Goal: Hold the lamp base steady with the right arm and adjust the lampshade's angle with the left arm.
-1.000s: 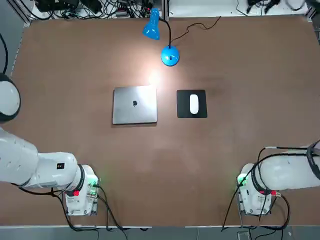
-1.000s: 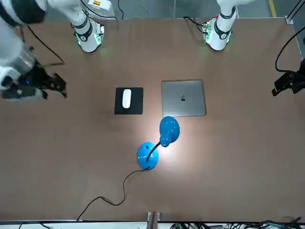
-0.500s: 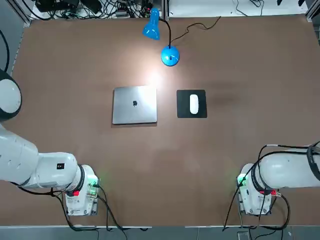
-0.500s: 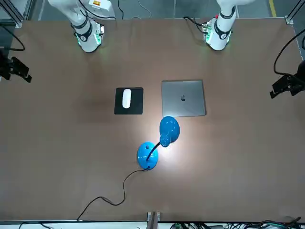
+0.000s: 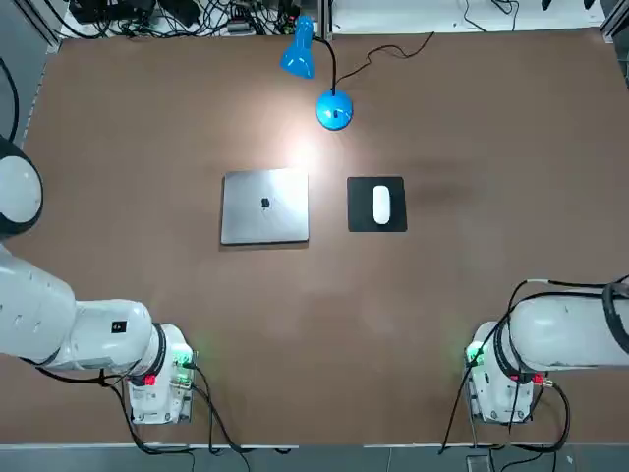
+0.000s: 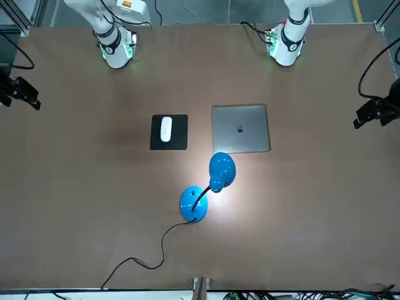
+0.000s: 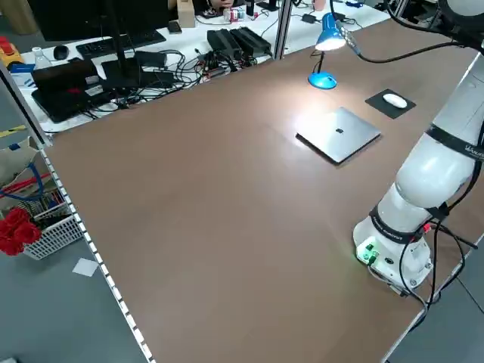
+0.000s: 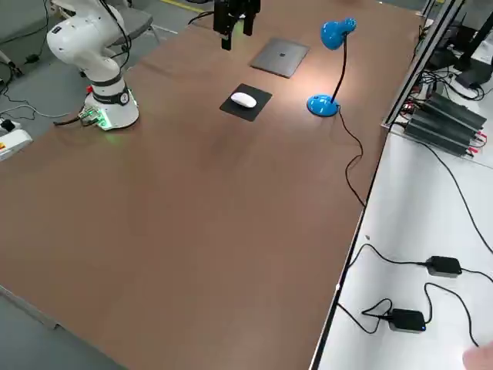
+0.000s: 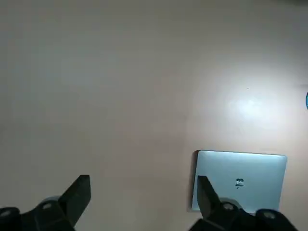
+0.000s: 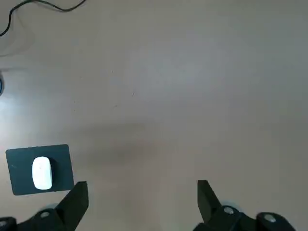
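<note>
The lamp base is a round blue foot at the far middle of the table, with a black cord trailing off the far edge. Its thin black gooseneck carries the blue lampshade, which leans toward the robot's left and shines on the table. The front view shows the lamp base and the lampshade with nothing touching them. My right gripper hangs open high over the table's right side, far from the lamp. My left gripper hangs open and empty high over the left side.
A closed silver laptop lies mid-table. Beside it a white mouse rests on a black pad. Both arm bases stand at the near edge. Cables and power bricks lie on the white bench beyond the far edge.
In the front view the right gripper has drawn back from over the table toward the robot's right edge, then stopped. The left gripper shifted slightly. The lamp has not moved.
</note>
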Available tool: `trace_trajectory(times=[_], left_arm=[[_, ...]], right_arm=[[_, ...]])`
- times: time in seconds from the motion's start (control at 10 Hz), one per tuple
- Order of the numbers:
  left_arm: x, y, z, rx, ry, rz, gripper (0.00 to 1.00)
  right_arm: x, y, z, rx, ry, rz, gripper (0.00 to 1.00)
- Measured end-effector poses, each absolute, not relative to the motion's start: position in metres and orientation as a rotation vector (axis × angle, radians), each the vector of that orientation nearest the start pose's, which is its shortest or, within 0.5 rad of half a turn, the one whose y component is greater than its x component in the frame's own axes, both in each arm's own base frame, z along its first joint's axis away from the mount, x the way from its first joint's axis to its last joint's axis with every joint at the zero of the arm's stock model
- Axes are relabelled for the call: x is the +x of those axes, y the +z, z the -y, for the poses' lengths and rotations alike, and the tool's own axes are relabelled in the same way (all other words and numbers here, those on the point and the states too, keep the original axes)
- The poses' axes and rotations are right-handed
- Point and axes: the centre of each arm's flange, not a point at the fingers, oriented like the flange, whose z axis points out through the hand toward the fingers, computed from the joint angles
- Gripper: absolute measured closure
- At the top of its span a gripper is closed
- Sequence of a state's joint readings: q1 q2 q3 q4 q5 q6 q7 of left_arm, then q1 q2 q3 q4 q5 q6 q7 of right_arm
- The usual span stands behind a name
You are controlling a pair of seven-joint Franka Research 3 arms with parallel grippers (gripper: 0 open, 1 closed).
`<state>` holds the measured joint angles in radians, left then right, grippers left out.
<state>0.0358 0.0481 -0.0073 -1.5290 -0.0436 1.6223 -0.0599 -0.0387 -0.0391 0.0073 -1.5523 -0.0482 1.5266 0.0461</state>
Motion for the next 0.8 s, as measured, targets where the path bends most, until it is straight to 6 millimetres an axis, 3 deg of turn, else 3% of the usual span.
trace_trajectory(times=[0.4, 0.8], left_arm=[[0.575, 0.626, -0.007, -3.183, -0.084, 0.13, 0.02], [0.569, 0.649, -0.003, -3.181, -0.095, 0.116, 0.02]], right_arm=[[0.555, 0.636, 0.019, -3.187, -0.024, -0.114, 0.0], [0.564, 0.624, 0.017, -3.176, -0.023, -0.11, 0.0]])
